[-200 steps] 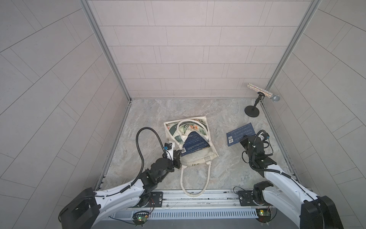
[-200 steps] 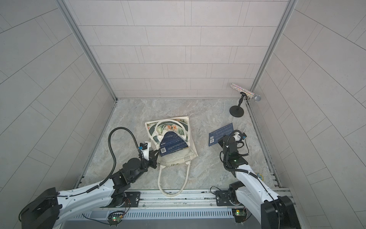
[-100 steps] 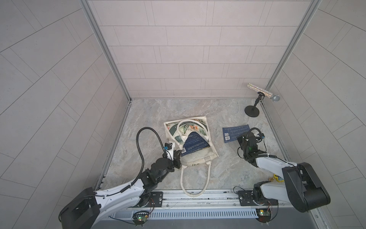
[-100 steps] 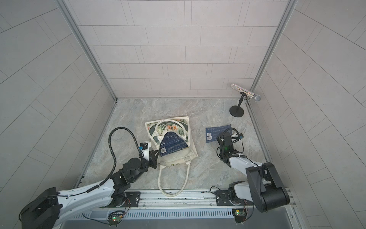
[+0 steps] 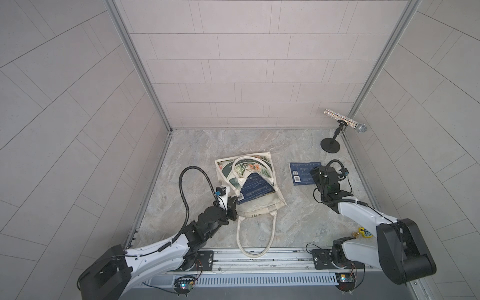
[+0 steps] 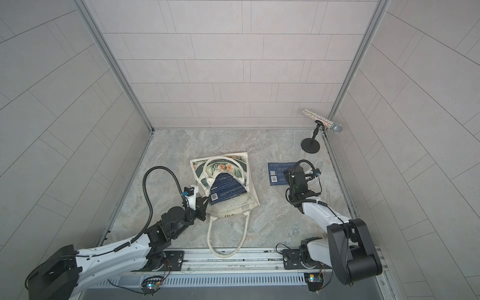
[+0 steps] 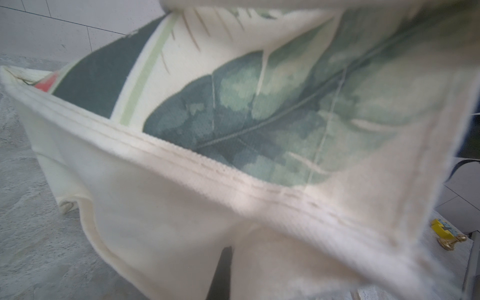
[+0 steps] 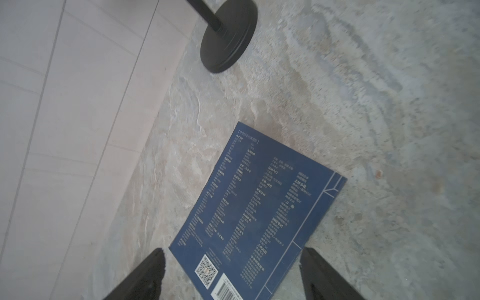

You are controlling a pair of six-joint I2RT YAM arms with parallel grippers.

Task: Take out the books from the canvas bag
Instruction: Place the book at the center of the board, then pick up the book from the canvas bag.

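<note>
Bag (image 5: 262,206) lies mid-bench, handles toward the front edge, a navy book (image 5: 255,191) showing in its mouth — left claw (image 5: 234,206) clamped on the rim. Right claw (image 8: 231,253) spread apart over another book (image 8: 259,202) — flat near the right edge.

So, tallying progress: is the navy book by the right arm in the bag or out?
Out: the navy book lies flat on the table, apart from the canvas bag; the right gripper is open.

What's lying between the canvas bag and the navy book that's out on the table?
Nothing: between the canvas bag and the navy book only bare marbled tabletop shows, in both top views; they lie apart.
</note>
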